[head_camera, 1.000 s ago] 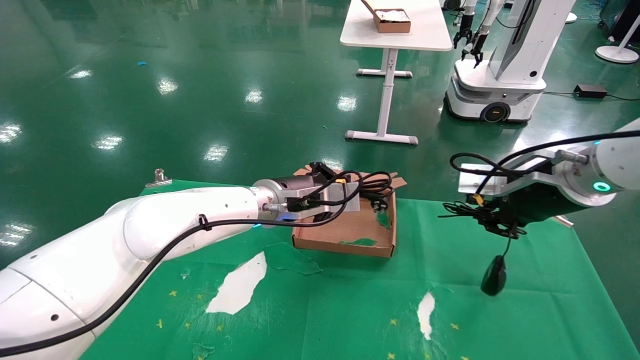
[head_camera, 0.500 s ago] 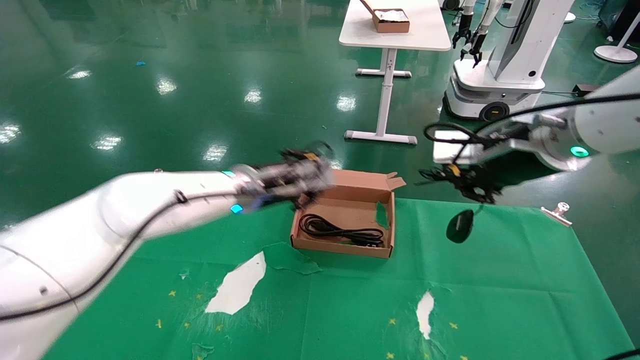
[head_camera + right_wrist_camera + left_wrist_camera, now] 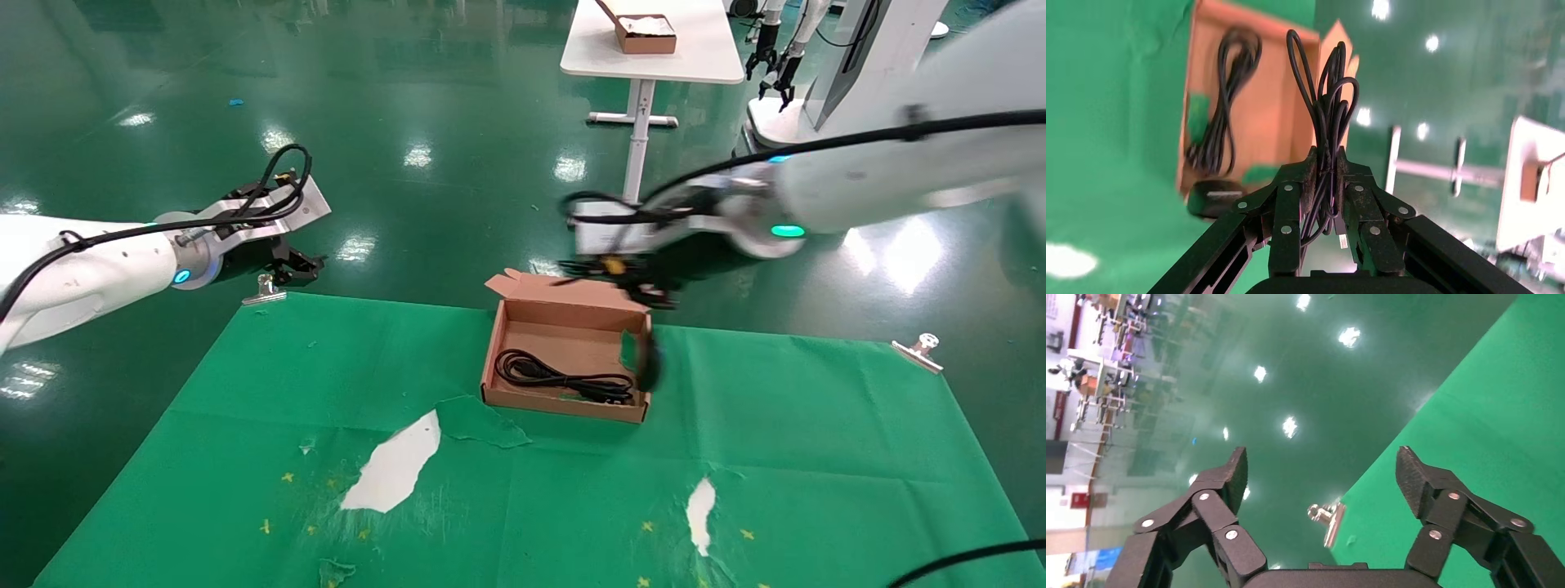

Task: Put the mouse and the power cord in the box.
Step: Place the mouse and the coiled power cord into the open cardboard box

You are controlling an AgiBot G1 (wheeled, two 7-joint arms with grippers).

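Observation:
The brown cardboard box [image 3: 572, 327] stands open at the middle of the green cloth's far edge. Inside it the power cord [image 3: 564, 377] lies in loose loops, also seen in the right wrist view as the power cord [image 3: 1223, 104] inside the box [image 3: 1272, 110]. My right gripper [image 3: 645, 292] hovers over the box's far right corner, shut on the bundled thin cable [image 3: 1324, 92] of the mouse. The black mouse [image 3: 650, 363] dangles blurred at the box's right wall; inside or outside, I cannot tell. Its white label shows on the mouse [image 3: 1214, 196]. My left gripper [image 3: 298, 265] is open and empty, off the cloth's far left corner.
Metal clips hold the cloth at its far left [image 3: 263, 287] and far right [image 3: 919, 349]. Torn white patches [image 3: 392, 465] mark the cloth's front. Behind stand a white table [image 3: 654, 61] with a smaller brown box [image 3: 645, 33], and another robot [image 3: 850, 49].
The left gripper let the power cord drop into the box and pulled back far to the left. The right arm swung left, carrying the hanging mouse to the box.

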